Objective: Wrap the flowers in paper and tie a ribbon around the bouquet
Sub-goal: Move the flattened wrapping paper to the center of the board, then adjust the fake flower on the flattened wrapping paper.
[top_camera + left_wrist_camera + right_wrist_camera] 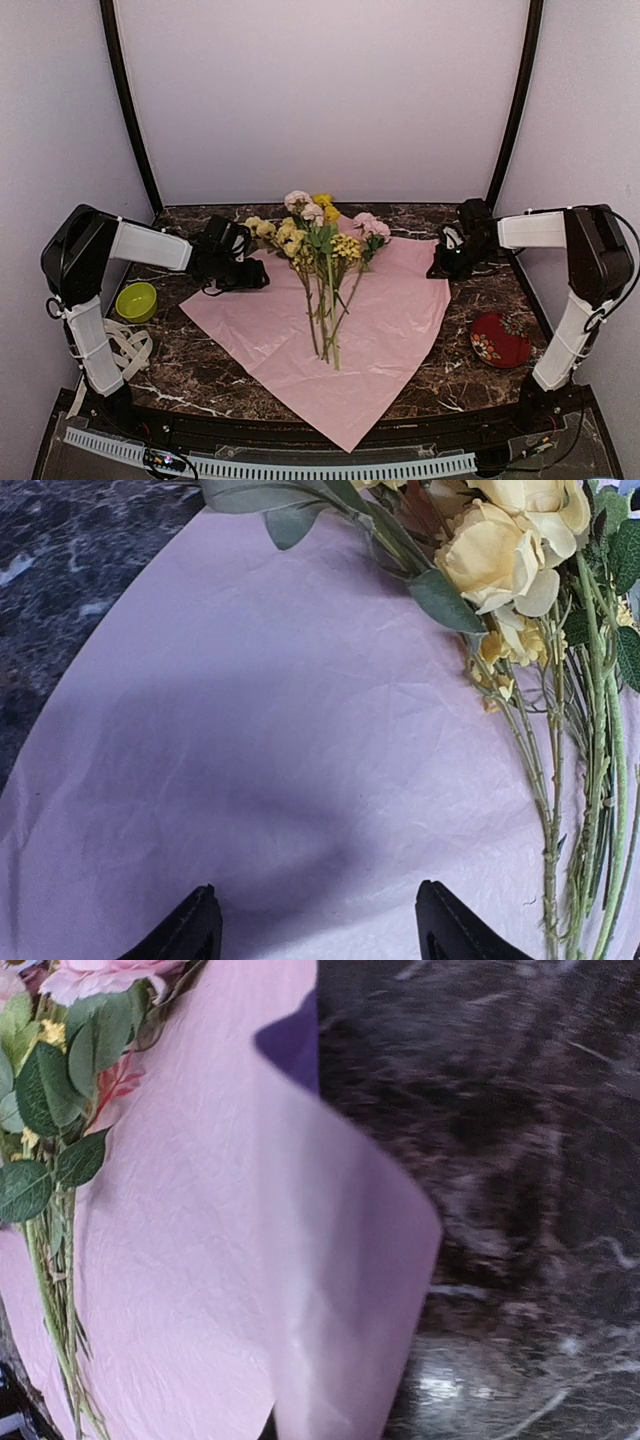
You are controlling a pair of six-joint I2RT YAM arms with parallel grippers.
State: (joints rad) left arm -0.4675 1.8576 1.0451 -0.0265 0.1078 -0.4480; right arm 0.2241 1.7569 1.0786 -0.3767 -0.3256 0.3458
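Stretches the left arm [150,245] and right arm [530,230] inward, forearms near level, wrists dipped low. Holds the left gripper [258,275] with jaws spread wide, dark fingertips [190,930] well apart. Clamps the right gripper [443,266] fully closed on the paper [330,1260] corner.

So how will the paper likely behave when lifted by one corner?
Probably floppy: the paper curls up in a soft flap in the right wrist view. Likely light and thin, given its fine crinkles. Lifting could drag the flowers lying on it.

Paper [200,1260] edge curls up off marble — flowers [50,1090] lie left.
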